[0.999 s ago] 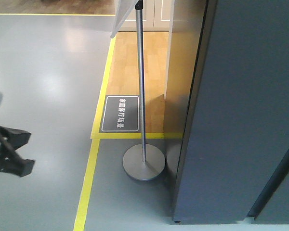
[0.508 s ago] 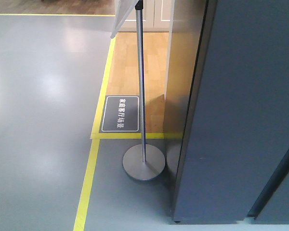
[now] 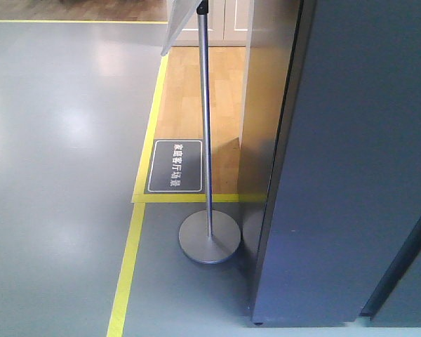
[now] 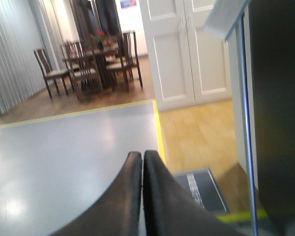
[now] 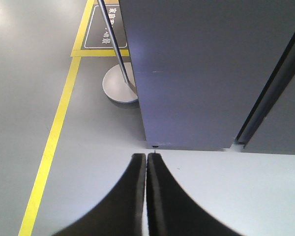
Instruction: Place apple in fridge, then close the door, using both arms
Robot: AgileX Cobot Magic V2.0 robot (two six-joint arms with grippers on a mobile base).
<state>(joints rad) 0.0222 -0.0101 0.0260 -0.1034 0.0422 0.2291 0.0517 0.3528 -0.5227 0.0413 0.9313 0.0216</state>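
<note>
Dark grey, the tall smooth-panelled fridge (image 3: pixel 351 175) fills three o'clock of the front view; its door looks heavy and rigid, best pushed flat-on. No apple shows. Left gripper (image 4: pixel 142 158) and right gripper (image 5: pixel 146 160) are pressed together, empty.

I see a sign stand (image 3: pixel 209 237) on the grey floor (image 3: pixel 56 210); just beyond its base, a black floor plaque (image 3: pixel 175 166) beside yellow tape (image 3: pixel 130 260).

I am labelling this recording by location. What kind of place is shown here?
Probably a staged home mock-up inside a lab or showroom. Yellow floor tape borders a wood-floored zone with a floor sign, a dining table with chairs stands beyond, and a tall dark fridge fills the right side.
</note>
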